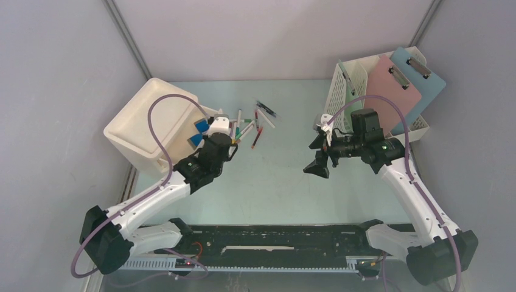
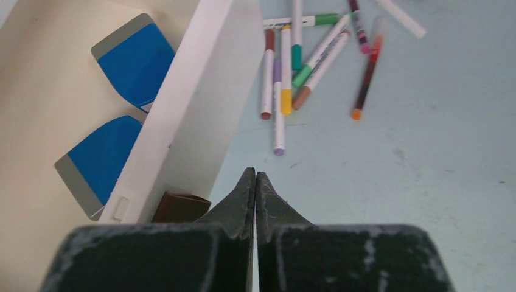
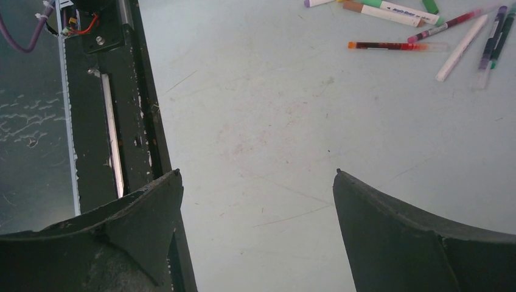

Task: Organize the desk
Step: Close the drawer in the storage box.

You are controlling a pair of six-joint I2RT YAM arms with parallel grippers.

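Left wrist view: left jaws pressed shut on nothing; markers [image 2: 286,73] lie just ahead, mostly lengthwise, beside the bin [image 2: 201,91] toward the far left corner of the desk [image 2: 426,182]. Right jaws gape wide, farther off.

- The bench [image 1: 274,182] has a rail [image 1: 274,234] along its front edge, with both arm bases mounted there.
- A bin [image 1: 137,125] sits at the left rear of the bench, tipped at an angle.
- Two cards [image 2: 131,61] lie inside the bin, one behind the other.
- A small box [image 2: 179,207] lies by the foot of the bin's right wall.
- Pens [image 1: 252,125] lie scattered on the bench right of the bin, toward the rear centre.
- The left end effector [image 2: 254,182] is just right of the bin wall, in front of the pens.
- A file rack [image 1: 347,91] stands at the right rear corner, with three clipboards [image 1: 389,91] in it, side by side.
- The right end effector [image 3: 257,173] is over bare bench in front of the rack, well right of the pens.
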